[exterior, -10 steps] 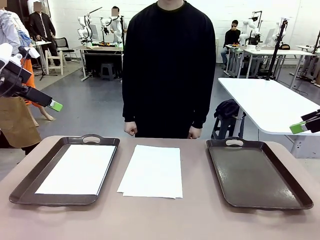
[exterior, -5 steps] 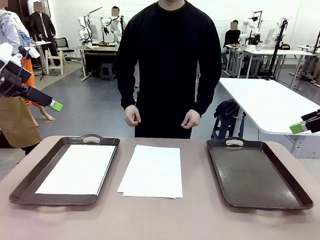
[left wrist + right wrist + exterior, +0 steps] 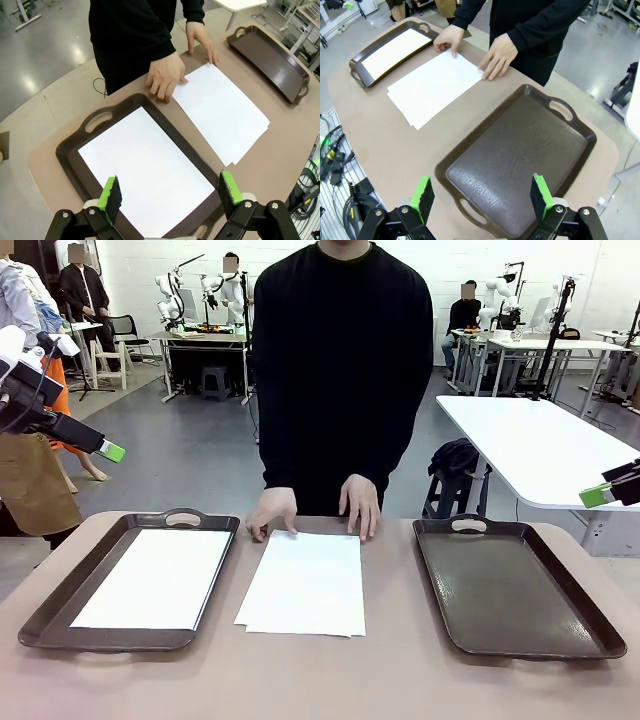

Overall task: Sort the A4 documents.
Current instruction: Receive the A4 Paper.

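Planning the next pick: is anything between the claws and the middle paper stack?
Yes: the person's hands rest on the far edge of the paper stack. Its near edge is bare; left claw and right claw hang open.

Two trays [image 3: 510, 590], two hands [image 3: 272, 510], one loose pile of A4 documents [image 3: 305, 585] (plus one sheet [image 3: 150, 580] trayed)

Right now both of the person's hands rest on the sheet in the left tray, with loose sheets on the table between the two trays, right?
No. The person's hands rest on the far corners of the loose sheets between the trays, not on the sheet in the left tray, as the front view shows. The rest holds.
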